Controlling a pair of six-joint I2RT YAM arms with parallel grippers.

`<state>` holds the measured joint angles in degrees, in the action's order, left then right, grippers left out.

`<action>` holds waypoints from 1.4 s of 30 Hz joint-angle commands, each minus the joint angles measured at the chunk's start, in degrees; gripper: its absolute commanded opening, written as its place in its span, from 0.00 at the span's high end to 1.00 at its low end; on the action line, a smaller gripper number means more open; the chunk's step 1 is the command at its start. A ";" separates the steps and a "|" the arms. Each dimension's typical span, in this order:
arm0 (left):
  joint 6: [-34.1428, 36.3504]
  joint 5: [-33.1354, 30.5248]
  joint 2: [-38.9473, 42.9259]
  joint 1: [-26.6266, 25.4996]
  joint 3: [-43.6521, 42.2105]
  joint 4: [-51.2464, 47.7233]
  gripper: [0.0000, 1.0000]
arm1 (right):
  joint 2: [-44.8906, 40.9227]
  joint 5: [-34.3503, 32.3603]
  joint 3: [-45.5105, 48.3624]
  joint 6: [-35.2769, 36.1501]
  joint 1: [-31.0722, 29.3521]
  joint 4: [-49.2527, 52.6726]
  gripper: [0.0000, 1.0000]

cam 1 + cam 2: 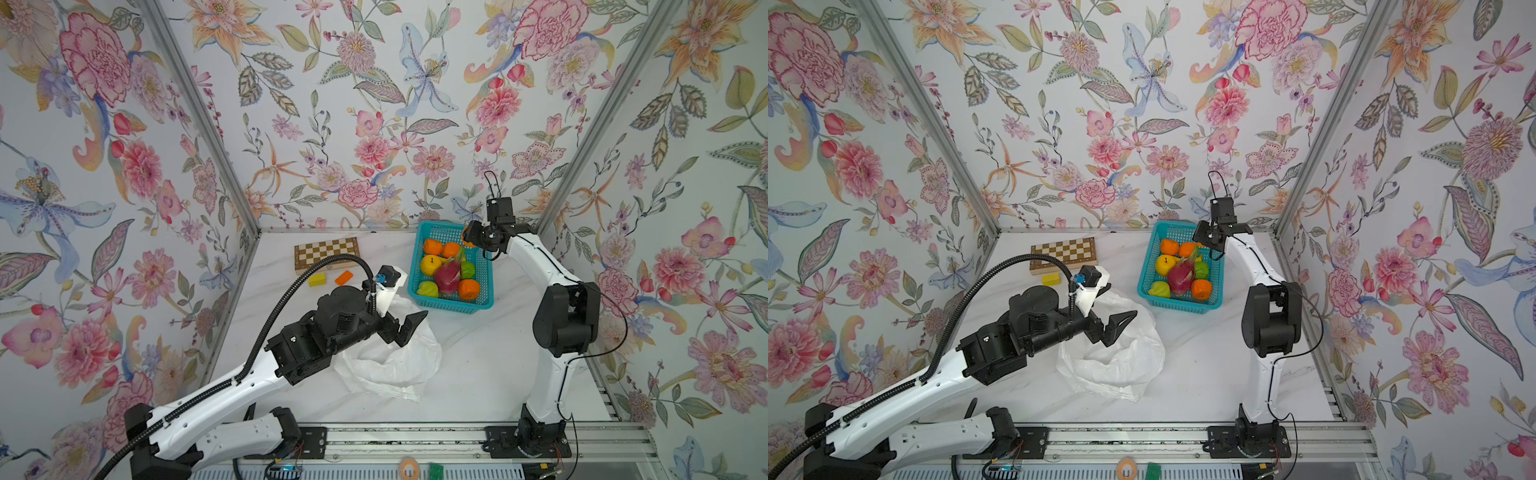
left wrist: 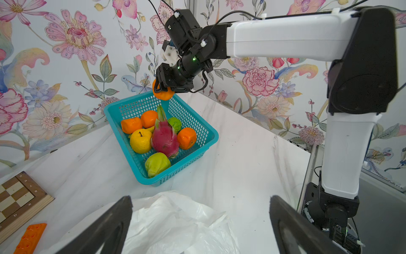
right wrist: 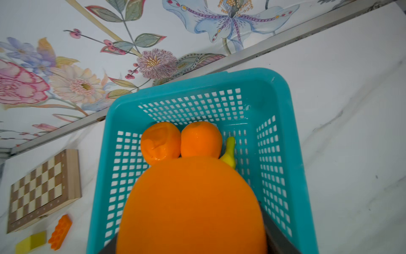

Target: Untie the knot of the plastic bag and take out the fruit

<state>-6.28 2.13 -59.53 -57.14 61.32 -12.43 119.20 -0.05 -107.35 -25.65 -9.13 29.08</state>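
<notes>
Right gripper: jaws pinching an orange, held above the far end of the teal basket. Left gripper: jaws spread wide, holding nothing, poised over the plastic bag, which lies slack and crumpled on the table. No knot can be made out.

Risk: in the left wrist view the orange hangs close over the basket's far rim. Released there, it could clip the rim and roll out towards the wall. It could also land on the two oranges below and bounce (the basket is already crowded around the dragon fruit).

Views: the left wrist view shows the grip from the side and the orange's height over the rim. In the right wrist view the orange hides most of the jaws. That view also shows the bare mesh floor and a banana tip. In both top views the gripper hides nearly all of the held orange.
</notes>
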 commanded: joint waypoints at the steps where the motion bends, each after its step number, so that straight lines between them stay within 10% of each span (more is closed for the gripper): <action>1: 1.51 -0.92 0.25 -0.42 0.91 -0.32 0.01 | 5.63 -7.03 -6.62 3.29 0.13 5.49 0.56; 13: 4.95 -2.13 0.31 -0.48 0.11 0.69 0.01 | 24.03 -18.49 -25.30 1.10 -2.30 16.00 0.51; 21: 6.02 -3.31 0.81 -0.49 0.27 0.26 0.01 | 24.70 -14.72 -25.01 -2.75 -2.58 16.45 0.33; 33: 3.28 -8.43 4.26 -0.42 -1.33 1.30 0.01 | 6.90 -10.23 -19.51 -2.30 -2.91 15.26 0.11; 42: 2.22 -24.83 12.65 3.41 -7.46 3.31 0.01 | -24.48 -5.21 17.87 -2.00 -1.57 -5.57 0.07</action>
<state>-3.31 -14.96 -49.17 -55.75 55.66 -10.33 100.12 -7.35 -97.97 -27.68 -11.49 30.72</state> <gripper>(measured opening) 0.990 0.928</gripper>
